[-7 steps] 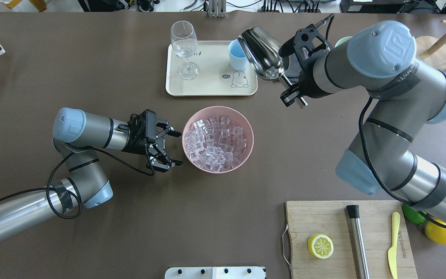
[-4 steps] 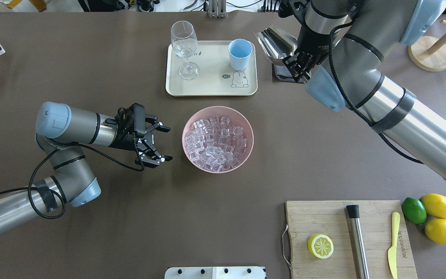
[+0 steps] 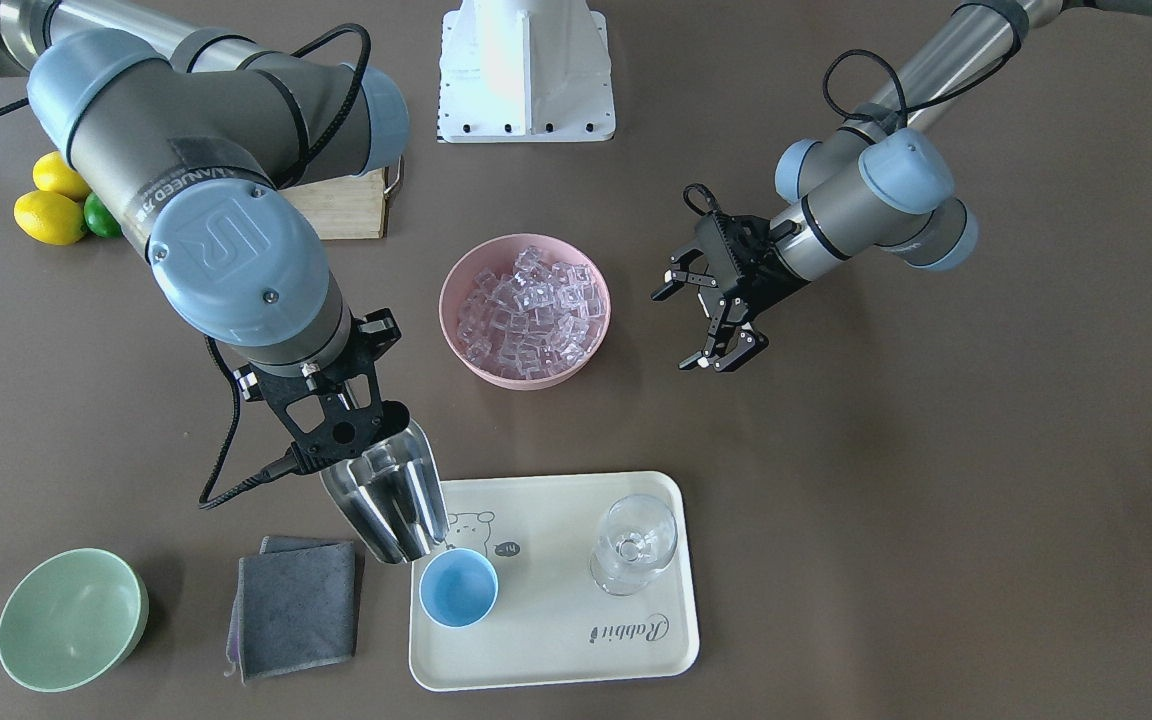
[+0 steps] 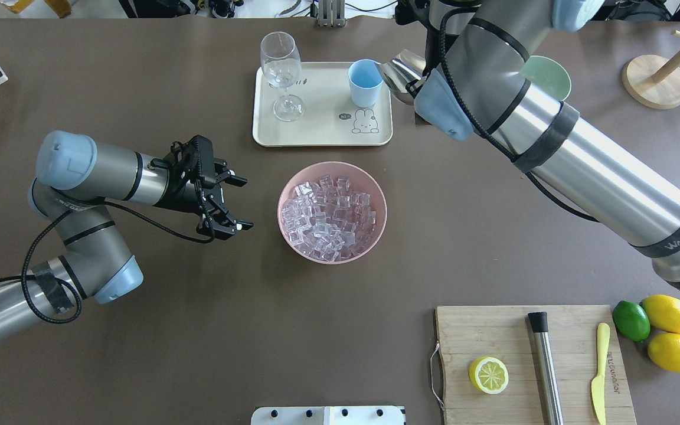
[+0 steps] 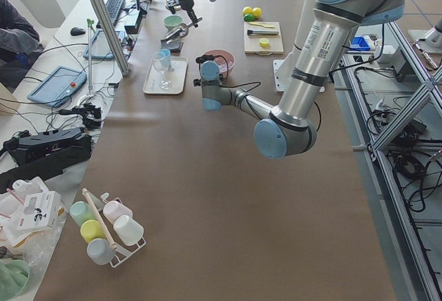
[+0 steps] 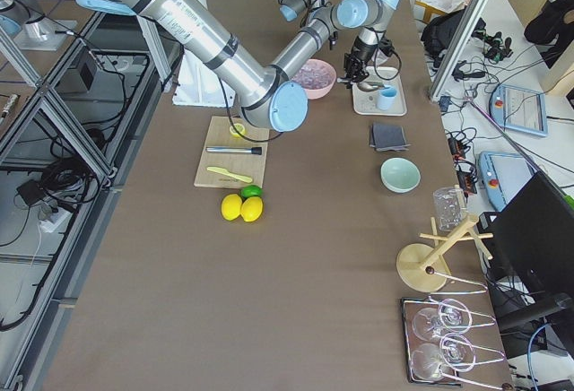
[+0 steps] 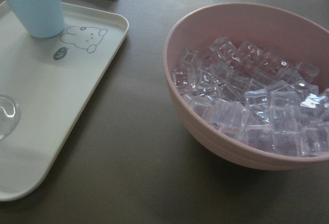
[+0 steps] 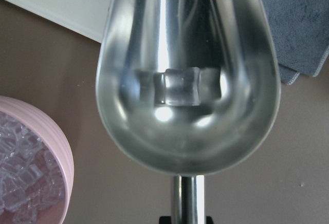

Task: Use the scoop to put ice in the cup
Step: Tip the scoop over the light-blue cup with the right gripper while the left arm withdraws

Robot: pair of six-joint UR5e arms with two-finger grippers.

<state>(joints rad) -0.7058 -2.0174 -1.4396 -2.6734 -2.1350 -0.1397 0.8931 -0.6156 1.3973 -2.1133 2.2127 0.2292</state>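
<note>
—Checking progress: any ice in the cup [image 3: 458, 588] yet?
—None that I can see; the front view shows plain blue inside. One cube of ice [image 8: 180, 86] sits mid-trough in the scoop [image 3: 391, 500], not tipped out.
—Who has the scoop?
—The right gripper [image 3: 339, 437], pinched on the rod handle. The scoop slopes down toward the cup, its lip just at the cup's rim.
—So scooping and carrying are done, pour left?
—That's my read. It needs more tilt so the cube slides out. The rest of the heap lies in the pink bowl [image 4: 285, 188], so more trips are possible.
—Other arm?
—The left gripper [image 4: 241, 202] is spread wide, holds nothing, and sits beside the pink bowl, apart from it. Not in the way.
—Edges?
—The cup stands close to the edge of the tray [image 3: 556, 655] on the scoop's side, and the scoop comes in over that raised rim. The cup's mouth is small, so I'd guess a cube could bounce off its rim.
—Room?
—The wine glass [image 3: 633, 543] is on the same tray, well apart from the cup, on the side away from the scoop. The grey cloth [image 3: 296, 605] lies just beside the tray, under the scoop. Bare table shows between the tray and the pink bowl, enough to pull back.
</note>
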